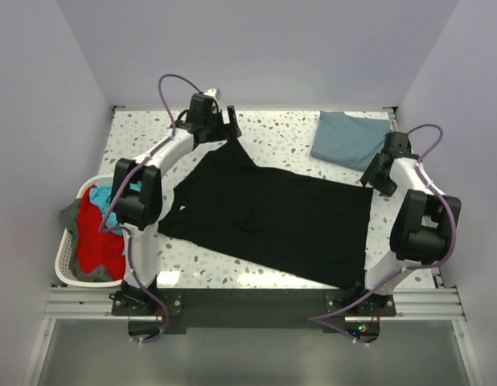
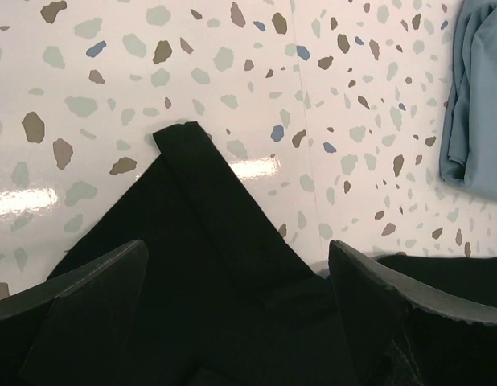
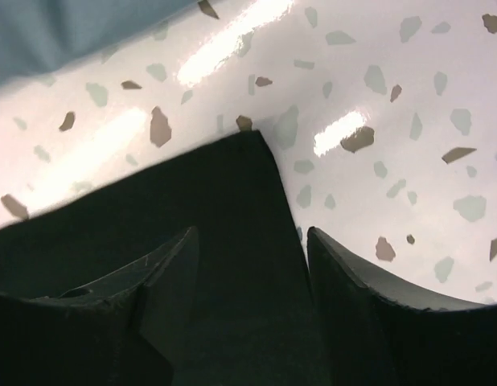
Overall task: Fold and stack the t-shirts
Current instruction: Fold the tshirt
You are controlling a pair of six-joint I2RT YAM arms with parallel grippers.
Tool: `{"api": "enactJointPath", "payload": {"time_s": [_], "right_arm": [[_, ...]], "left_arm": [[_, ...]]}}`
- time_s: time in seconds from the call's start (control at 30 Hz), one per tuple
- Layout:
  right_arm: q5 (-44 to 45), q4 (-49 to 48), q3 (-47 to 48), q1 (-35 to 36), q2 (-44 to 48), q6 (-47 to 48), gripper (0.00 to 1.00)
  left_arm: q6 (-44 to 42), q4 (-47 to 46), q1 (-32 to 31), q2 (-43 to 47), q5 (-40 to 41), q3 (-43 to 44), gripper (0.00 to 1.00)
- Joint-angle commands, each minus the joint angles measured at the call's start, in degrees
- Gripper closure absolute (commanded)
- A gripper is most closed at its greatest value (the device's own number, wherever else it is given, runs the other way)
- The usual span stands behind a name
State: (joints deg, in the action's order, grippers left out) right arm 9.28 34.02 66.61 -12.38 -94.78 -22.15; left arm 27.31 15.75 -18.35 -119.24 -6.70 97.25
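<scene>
Black t-shirt (image 1: 273,221) spread flat, unfolded; slate-blue t-shirt (image 1: 349,138) folded, upper right.
Your left gripper (image 2: 236,249) gapes wide; right gripper (image 3: 252,233) part-open astride a corner.

I had room to pass along the far table (image 1: 281,133) between black tee (image 1: 281,217) and blue tee (image 1: 349,138); the basket (image 1: 65,269) walled off the left edge.
</scene>
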Motion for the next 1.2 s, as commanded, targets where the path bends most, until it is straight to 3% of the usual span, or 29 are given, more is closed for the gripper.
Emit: {"api": "enactJointPath", "payload": {"time_s": [0.0, 0.4, 0.93, 1.17], "right_arm": [[-0.49, -6.41, 0.89, -0.98, -3.72, 1.15, 0.41], [-0.93, -10.55, 3.09, -1.86, -10.68, 0.71, 0.53], [-1.19, -13.37, 1.68, -3.09, -12.71, 1.41, 0.58], [-2.33, -13.98, 0.10, -3.35, -14.03, 1.85, 0.73]], "left_arm": [[-0.94, -0.81, 0.86, -0.73, -0.95, 3.03, 0.00], [-1.38, -1.42, 1.82, -5.30, -1.30, 5.14, 0.05], [-1.65, -1.60, 1.83, -6.88, -1.30, 5.40, 0.05], [-2.44, -1.60, 1.74, -10.22, 0.02, 6.46, 0.07]]}}
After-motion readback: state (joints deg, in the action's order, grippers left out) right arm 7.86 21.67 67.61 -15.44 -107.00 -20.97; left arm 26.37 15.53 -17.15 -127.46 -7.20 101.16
